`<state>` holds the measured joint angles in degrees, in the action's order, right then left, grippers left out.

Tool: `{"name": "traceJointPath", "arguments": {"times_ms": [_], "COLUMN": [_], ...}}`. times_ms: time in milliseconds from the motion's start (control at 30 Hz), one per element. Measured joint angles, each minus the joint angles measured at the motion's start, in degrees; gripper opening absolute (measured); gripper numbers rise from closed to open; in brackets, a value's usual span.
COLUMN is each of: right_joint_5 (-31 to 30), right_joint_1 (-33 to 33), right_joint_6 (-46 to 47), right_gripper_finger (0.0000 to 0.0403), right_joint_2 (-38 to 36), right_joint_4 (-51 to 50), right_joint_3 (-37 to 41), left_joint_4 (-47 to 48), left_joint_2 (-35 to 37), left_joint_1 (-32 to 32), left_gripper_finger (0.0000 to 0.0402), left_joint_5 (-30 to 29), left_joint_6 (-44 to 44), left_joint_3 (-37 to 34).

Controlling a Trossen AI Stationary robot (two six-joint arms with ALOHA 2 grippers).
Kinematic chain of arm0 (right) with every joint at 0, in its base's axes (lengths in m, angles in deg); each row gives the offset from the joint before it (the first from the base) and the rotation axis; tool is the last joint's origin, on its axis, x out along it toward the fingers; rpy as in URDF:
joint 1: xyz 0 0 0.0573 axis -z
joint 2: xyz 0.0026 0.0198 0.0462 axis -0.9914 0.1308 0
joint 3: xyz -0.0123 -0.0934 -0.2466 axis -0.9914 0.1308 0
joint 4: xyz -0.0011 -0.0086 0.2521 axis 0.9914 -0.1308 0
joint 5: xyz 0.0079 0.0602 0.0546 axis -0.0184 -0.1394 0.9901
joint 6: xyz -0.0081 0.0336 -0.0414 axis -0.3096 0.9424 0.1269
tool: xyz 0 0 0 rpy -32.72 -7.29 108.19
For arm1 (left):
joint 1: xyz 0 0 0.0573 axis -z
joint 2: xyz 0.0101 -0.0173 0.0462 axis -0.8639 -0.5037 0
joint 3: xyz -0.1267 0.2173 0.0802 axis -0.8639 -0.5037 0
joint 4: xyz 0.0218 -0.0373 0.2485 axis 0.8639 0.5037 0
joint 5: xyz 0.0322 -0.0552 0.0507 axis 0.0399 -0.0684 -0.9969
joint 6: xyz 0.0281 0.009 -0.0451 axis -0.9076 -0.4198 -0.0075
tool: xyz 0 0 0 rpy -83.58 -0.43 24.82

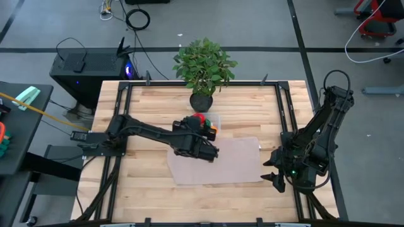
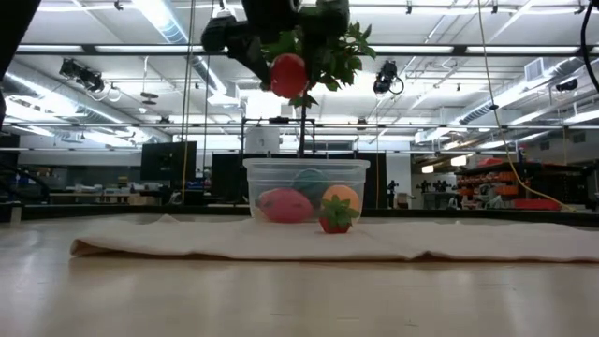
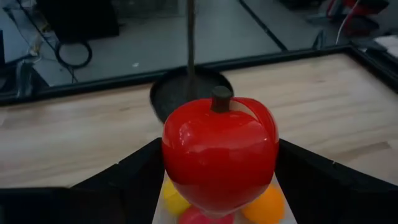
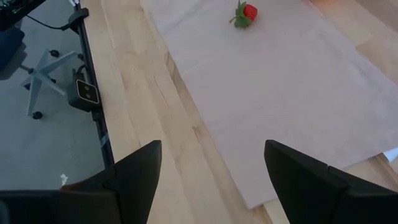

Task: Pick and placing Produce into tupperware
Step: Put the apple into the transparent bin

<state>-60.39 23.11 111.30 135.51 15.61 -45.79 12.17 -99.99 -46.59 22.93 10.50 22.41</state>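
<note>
The left gripper [image 3: 217,186] clamps a red toy apple [image 3: 219,155] above the clear tupperware [image 2: 306,190] near the table's back edge. Four pieces lie inside; a strawberry [image 4: 245,14] remains on the mat [image 1: 240,157]. The right gripper [image 4: 211,180] waits, fingers apart, at the right edge.
</note>
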Motion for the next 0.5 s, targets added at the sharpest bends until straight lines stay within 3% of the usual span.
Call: {"name": "traceJointPath", "arguments": {"times_ms": [400, 500], "right_joint_5": [0.0, 0.2], "right_joint_1": [0.0, 0.0], "right_joint_6": [1.9, 2.3], "right_gripper_finger": [0.0288, 0.0288], "right_joint_2": [0.0, 0.0], "right_joint_4": [0.4, 0.4], "right_joint_3": [0.0, 0.0], "left_joint_4": [0.9, 1.6], "left_joint_2": [-7.9, -9.5], "left_joint_1": [-0.4, -1.0], "left_gripper_finger": [0.0286, 0.0286], "left_joint_5": [-6.6, -7.0], "left_joint_6": [3.1, 7.6], "left_joint_3": [0.0, 0.0]}}
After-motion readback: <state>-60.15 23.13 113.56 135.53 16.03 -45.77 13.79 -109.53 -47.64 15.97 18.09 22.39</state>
